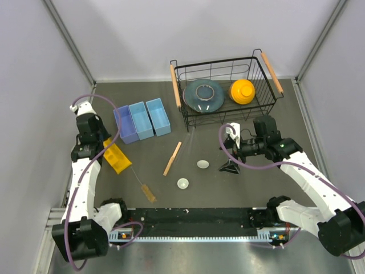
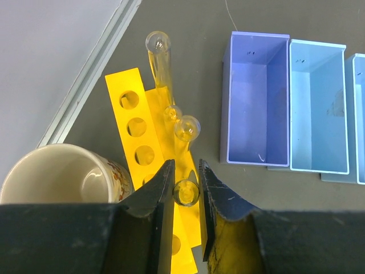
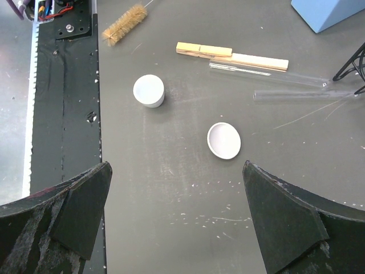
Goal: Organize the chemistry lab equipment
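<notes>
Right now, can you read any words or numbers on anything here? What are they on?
No words, numbers or signs can be read in any view.
Mug: brown pattern near its rim, partly hidden and too blurred to tell whether it is writing.
Purple bin and light-blue bin: tiny dark marks on the inner walls, too small to read.

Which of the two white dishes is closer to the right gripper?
The shallow dish, lying just ahead of the open right gripper. The taller cup sits farther off, nearer the brush.
</notes>
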{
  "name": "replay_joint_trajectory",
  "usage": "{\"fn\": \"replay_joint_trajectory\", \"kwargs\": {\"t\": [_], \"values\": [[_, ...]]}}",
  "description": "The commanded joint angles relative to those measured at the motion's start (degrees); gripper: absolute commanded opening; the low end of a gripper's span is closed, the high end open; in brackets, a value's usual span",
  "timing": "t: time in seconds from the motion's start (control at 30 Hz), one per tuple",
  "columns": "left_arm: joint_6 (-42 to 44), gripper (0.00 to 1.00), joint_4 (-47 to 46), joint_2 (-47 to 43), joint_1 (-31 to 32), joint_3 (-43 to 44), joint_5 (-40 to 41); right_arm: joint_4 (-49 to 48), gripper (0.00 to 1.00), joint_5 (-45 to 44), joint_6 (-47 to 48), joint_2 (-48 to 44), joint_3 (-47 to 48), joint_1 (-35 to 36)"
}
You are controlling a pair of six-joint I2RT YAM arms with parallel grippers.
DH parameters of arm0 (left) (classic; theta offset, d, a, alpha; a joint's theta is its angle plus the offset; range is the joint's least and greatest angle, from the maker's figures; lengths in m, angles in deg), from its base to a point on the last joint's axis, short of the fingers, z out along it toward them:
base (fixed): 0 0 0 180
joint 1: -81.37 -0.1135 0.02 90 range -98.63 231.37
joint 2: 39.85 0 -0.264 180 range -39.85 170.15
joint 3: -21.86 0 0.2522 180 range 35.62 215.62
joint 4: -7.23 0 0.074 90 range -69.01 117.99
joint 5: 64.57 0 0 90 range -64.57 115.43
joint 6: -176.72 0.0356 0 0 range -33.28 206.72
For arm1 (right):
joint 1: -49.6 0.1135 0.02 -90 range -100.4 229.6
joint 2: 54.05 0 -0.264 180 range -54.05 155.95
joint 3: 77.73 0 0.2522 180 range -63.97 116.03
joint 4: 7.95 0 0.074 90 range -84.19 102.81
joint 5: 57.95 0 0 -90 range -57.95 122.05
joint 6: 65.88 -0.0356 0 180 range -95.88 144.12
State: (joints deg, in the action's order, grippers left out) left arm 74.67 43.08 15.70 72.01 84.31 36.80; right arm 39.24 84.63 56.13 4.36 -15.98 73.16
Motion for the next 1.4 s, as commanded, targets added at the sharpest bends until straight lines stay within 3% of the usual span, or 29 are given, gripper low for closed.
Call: {"fn": "replay_joint_trajectory", "kwargs": {"t": [0.0, 0.13, 0.5, 0.83, 1.0, 1.07, 1.2, 1.37], "values": [[0.0, 0.13, -3.5, 1.0, 0.0, -1.4, -0.4, -1.9, 0.99, 1.9, 1.4, 0.1, 0.1, -0.4], [-0.3, 0.17, -4.4, 2.2, 0.0, -3.2, -0.3, -1.9, 0.99, 1.7, 1.5, 0.1, 0.1, -0.5], [-1.4, 0.42, -1.0, 5.2, 0.0, -0.8, 0.3, -1.9, 0.99, 0.7, 1.7, 0.5, 0.1, -0.5], [-3.0, 0.77, 6.3, -3.9, 0.0, 5.5, -2.7, -1.7, 0.99, 0.5, 2.1, 0.8, -0.1, -1.1], [-3.2, 0.92, 8.8, -11.5, 0.0, 6.4, -10.0, -1.5, 0.99, 0.6, 2.7, 0.6, -0.4, -3.0], [-3.5, 0.93, 10.1, -12.9, 0.0, 7.0, -14.5, -1.5, 0.99, 0.9, 2.8, 0.6, -0.4, -3.8], [-5.9, 0.87, 10.6, -16.2, 0.2, 5.9, -32.9, -1.6, 0.99, 1.2, 2.9, 0.9, -0.5, -6.1], [-12.5, 0.84, 6.9, -19.2, 4.5, -0.6, -41.7, -1.6, 0.99, 1.6, 3.1, 1.8, -0.8, -8.4]]}}
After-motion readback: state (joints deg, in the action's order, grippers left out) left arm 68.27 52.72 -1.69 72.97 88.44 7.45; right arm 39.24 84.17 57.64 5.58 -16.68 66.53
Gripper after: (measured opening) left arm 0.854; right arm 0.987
